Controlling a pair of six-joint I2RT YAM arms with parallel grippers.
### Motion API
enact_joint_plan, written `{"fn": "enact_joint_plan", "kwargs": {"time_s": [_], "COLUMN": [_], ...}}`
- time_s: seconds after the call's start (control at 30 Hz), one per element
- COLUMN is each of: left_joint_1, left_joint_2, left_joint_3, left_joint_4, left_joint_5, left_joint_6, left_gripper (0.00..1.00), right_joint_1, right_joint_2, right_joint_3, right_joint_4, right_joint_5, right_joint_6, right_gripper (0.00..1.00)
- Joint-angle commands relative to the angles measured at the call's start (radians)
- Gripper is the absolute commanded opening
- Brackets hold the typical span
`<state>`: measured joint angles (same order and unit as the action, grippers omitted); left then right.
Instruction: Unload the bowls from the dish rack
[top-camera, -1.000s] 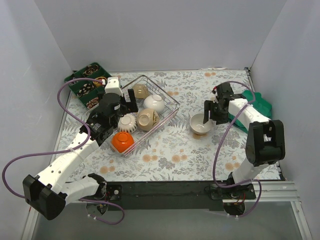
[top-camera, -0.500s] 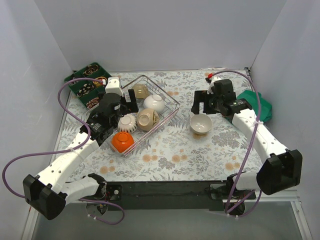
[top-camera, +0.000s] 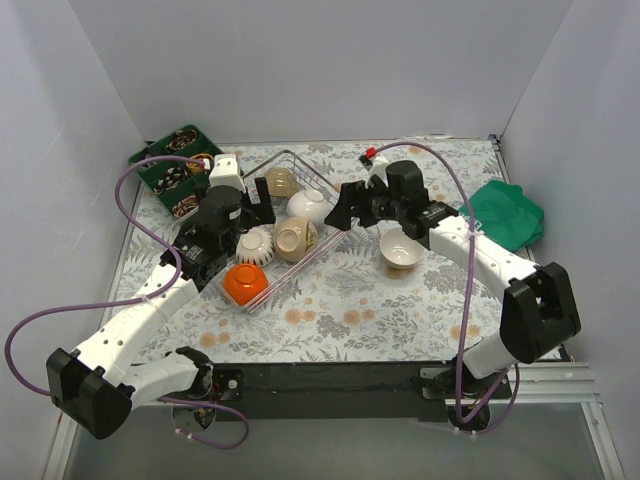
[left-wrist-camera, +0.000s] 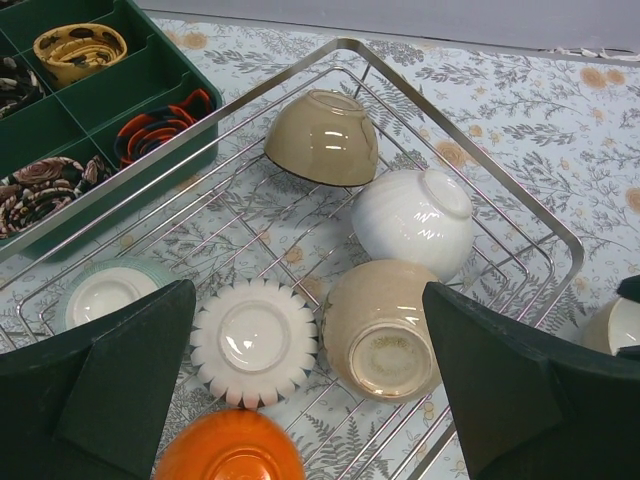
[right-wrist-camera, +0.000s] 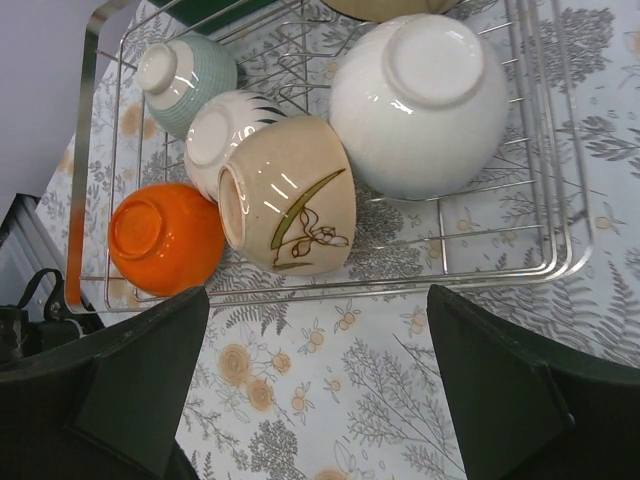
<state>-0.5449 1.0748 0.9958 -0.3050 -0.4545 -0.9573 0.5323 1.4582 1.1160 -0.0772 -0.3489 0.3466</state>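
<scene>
1. Biggest worry: both arms are crowding the same dish rack (left-wrist-camera: 460, 140), which sits left of centre on the table. If they go for neighbouring bowls together, the wrists could bump.
2. The bowls are packed tight. The flower-painted beige bowl (right-wrist-camera: 290, 195) lies on its side against the big white bowl (right-wrist-camera: 418, 100) and the scalloped white bowl (left-wrist-camera: 253, 340). A finger wedged in there could shove a neighbour or snag a wire.
3. They're glossy and mostly upside down, so I'd guess a pinch on the round outside slips off.
4. The right gripper (right-wrist-camera: 315, 390) is empty with jaws spread wide. The arm reaches across to hang over the rack's right edge, and one white bowl on the table (top-camera: 402, 248) sits under its forearm.
5. The left gripper (left-wrist-camera: 310, 390) is also wide open and empty, hovering over the rack's left side near the scalloped white bowl.
</scene>
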Motion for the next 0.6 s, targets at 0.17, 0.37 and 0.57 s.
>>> {"fn": "enact_joint_plan", "kwargs": {"time_s": [0.17,0.37,0.57], "left_joint_1": [0.025,0.037,0.042], "left_joint_2": [-0.013,-0.029,-0.038], "left_joint_3": [-0.008,-0.008,-0.008], "left_joint_4": [0.015,0.018,0.017], "left_joint_5": [-0.032,-0.021,-0.01], "left_joint_6": [0.0,-0.003,-0.008], "left_gripper": [0.98,0.98,0.98], "right_joint_1": [0.086,0.118,0.143], "right_joint_2": [0.194,0.293,0.386], "right_joint_3": [0.128,0.214,0.295], "right_joint_4": [0.166,0.105,0.019], "right_joint_5": [-0.068,-0.022,-0.004], "right_joint_6": [0.058,0.052,0.035], "right_gripper": [0.99,0.98,0.98]}}
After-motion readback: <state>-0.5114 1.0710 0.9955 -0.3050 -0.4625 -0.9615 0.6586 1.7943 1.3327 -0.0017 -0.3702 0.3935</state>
